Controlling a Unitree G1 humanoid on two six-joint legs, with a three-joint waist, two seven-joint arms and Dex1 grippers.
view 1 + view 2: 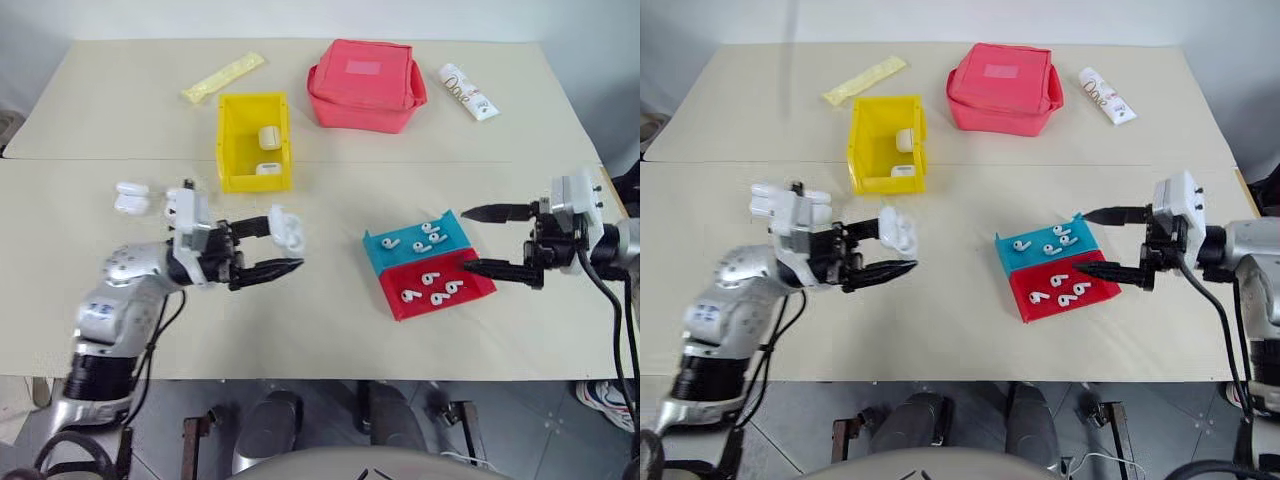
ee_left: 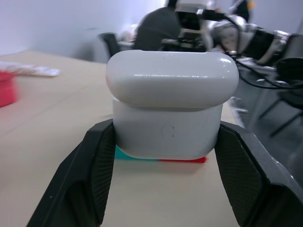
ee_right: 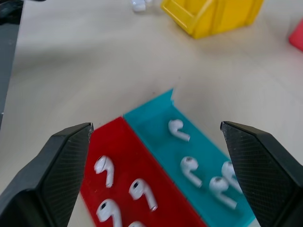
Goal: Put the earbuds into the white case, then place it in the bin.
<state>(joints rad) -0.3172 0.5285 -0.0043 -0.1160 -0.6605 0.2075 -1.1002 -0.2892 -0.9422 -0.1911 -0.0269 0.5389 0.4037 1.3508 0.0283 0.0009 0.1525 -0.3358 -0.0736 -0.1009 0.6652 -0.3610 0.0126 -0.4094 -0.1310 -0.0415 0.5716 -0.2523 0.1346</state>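
Earbuds (image 1: 432,290) lie unloaded in trays; left tool (image 1: 284,248) clamps the white case (image 2: 170,109), right tool (image 1: 482,240) gapes wide, bin (image 1: 229,150) awaits.

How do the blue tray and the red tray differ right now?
The blue tray lies farther from the robot, toward the yellow bin; the red tray lies nearer. The blue tray holds four earbuds as far as I can count, the red tray four. Both are low, open, touching side by side, and equally skewed on the table.

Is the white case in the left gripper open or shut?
Open: the white case has its lid tipped up, a gap above the body.
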